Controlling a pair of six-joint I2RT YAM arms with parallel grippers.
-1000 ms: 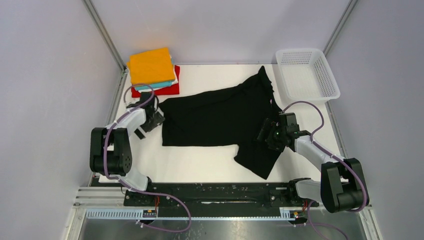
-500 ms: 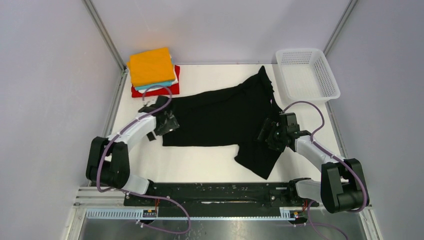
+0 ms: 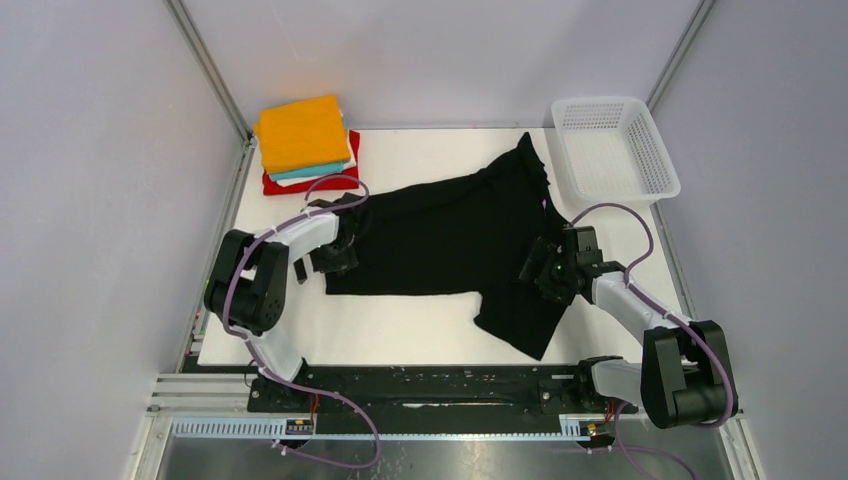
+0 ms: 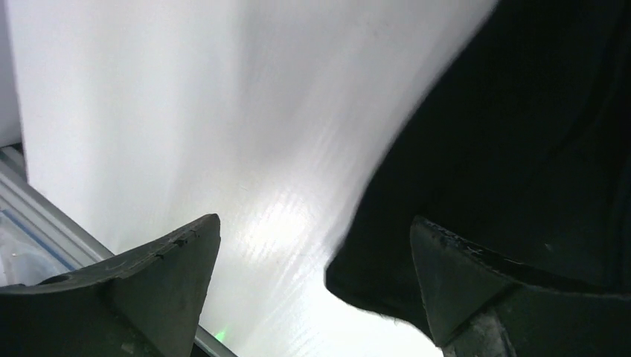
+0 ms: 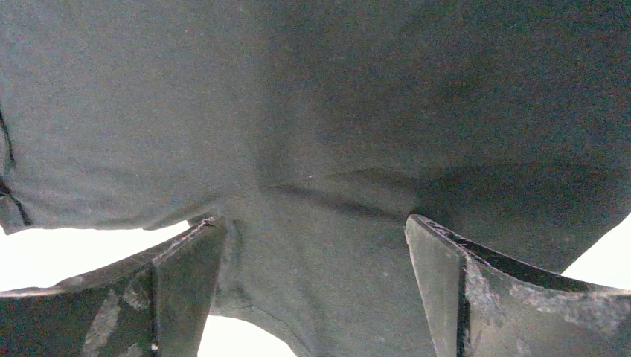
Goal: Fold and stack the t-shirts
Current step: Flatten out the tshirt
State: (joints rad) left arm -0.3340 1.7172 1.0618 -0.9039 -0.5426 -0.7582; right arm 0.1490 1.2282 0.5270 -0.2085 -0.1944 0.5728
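Observation:
A large black t-shirt (image 3: 450, 235) lies spread on the white table (image 3: 400, 330), one sleeve hanging toward the front right. A stack of folded t-shirts (image 3: 303, 140), orange on top with teal, white and red under it, sits at the back left corner. My left gripper (image 3: 342, 250) is open at the shirt's near left corner; in the left wrist view that black corner (image 4: 387, 282) lies between the fingers (image 4: 175, 275). My right gripper (image 3: 545, 268) is open over the shirt's right side, with black cloth (image 5: 320, 268) spread between its fingers (image 5: 439, 282).
A white mesh basket (image 3: 612, 148) stands at the back right corner. Grey walls close in the table on three sides. A black rail (image 3: 430, 385) runs along the near edge between the arm bases.
My left arm has turned its gripper and moved it a little, from the shirt's left edge to the shirt's near left corner. The right gripper has barely shifted.

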